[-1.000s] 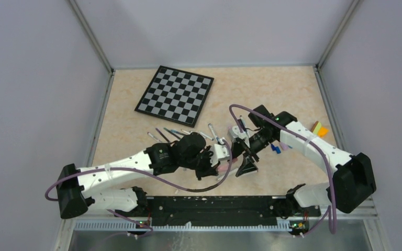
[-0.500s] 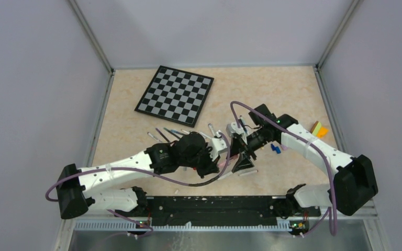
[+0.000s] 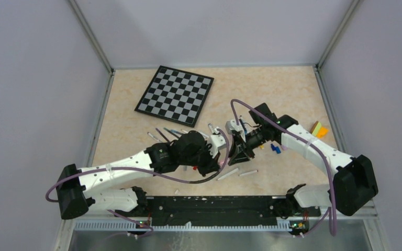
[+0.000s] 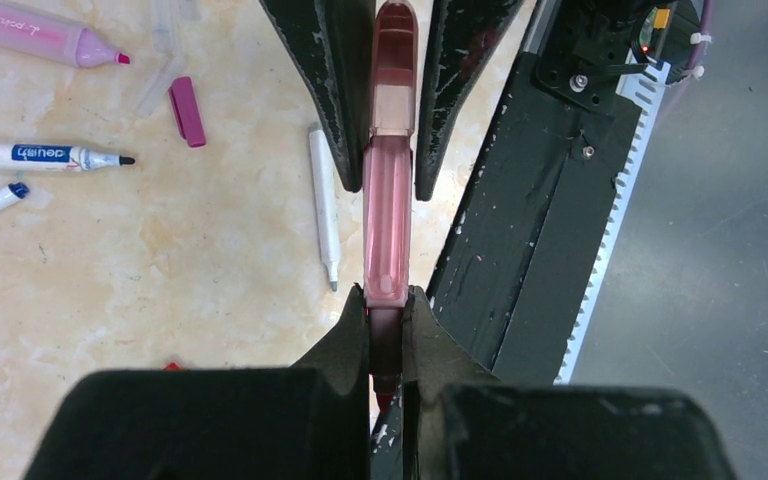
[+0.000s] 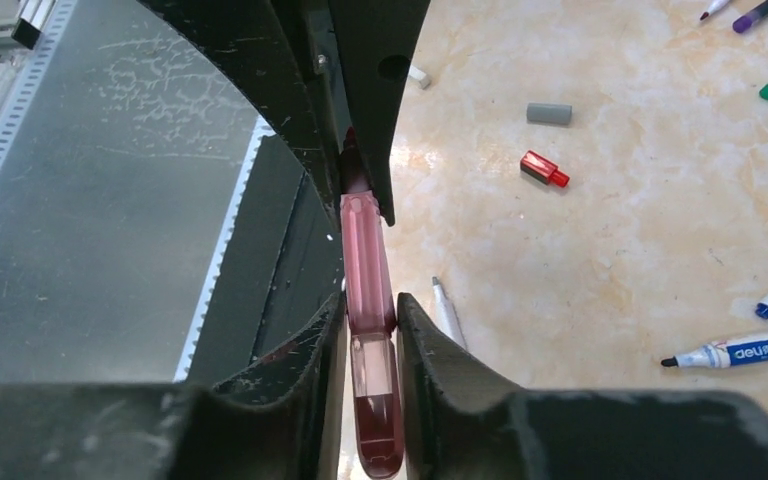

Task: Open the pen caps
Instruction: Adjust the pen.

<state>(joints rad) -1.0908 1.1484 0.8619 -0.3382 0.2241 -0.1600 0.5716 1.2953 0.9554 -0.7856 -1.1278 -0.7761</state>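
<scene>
The pink pen was not on the bench but in the air above its near edge, stretched between the two claws. The left claw was tight on one end of the pen. The right claw had both fingers pressed on the other end, so it was narrow and holding the same pen. The arms were probably placed like this, face to face, so that one claw could fix the body while the other drew the cap straight off along the pen.

In the left wrist view the long axis of the pen ran from 6 o'clock, at the left claw, to 12 o'clock, where it passed between the fingers of the right claw. A seam near the 12 o'clock end suggested that the cap was on that side, but this was not certain. In the top view the claws met head-on, roughly along the line from 9 to 3 o'clock, and a short pink piece of the pen showed between them.

Other pieces lay loose on the bench, likely already separated: a red cap and a grey cap toward 1 o'clock in the right wrist view, a purple cap toward 10 o'clock in the left wrist view, and a thin white pen just beside the held one, nearly parallel to it
</scene>
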